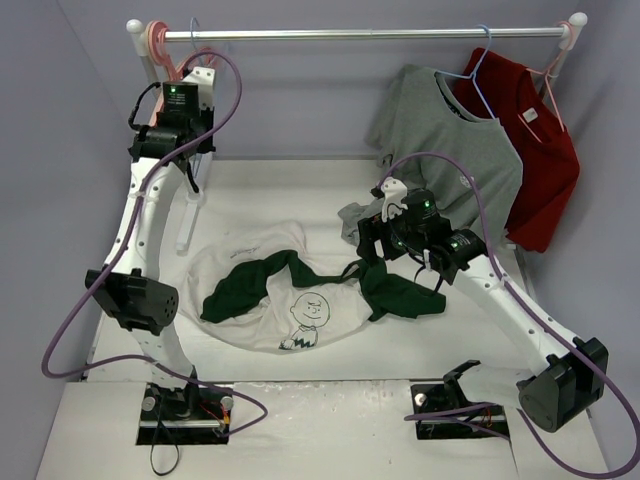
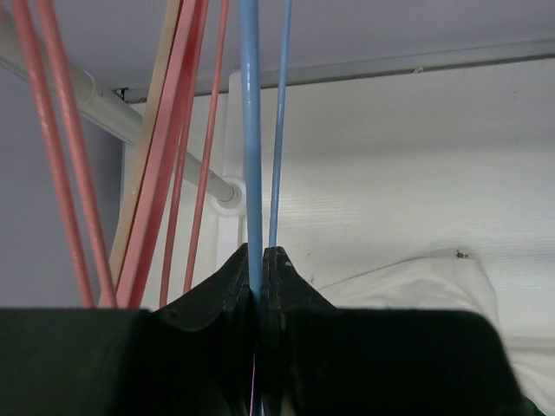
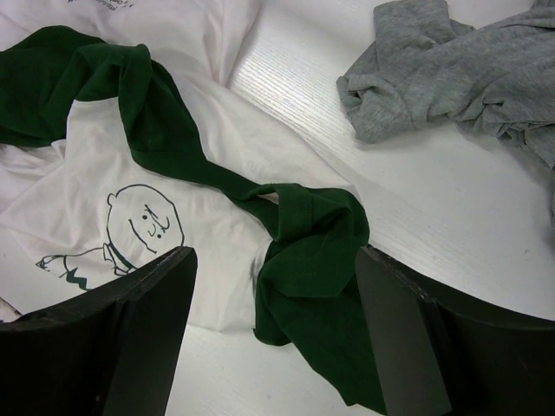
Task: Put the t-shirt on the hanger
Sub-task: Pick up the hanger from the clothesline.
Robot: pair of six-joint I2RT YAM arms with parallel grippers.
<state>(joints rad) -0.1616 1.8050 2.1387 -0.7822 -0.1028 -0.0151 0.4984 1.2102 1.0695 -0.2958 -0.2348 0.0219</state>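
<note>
The off-white t-shirt (image 1: 262,318) with dark green sleeves and a cartoon face lies crumpled on the table at the centre. It also shows in the right wrist view (image 3: 217,147). My right gripper (image 1: 368,262) (image 3: 273,260) is open and empty, hovering well above the shirt's bunched green sleeve (image 3: 316,260). My left gripper (image 1: 192,160) (image 2: 258,253) is raised at the rack's left end and shut on a thin wire of the light-blue hanger (image 2: 251,130). The hanger runs away from the jaws among the pink hangers.
Pink hangers (image 1: 160,42) (image 2: 165,156) hang at the left end of the clothes rail (image 1: 360,34). A grey t-shirt (image 1: 450,130) (image 3: 434,69) and a red t-shirt (image 1: 535,150) hang at the right; the grey one's hem rests on the table behind my right gripper.
</note>
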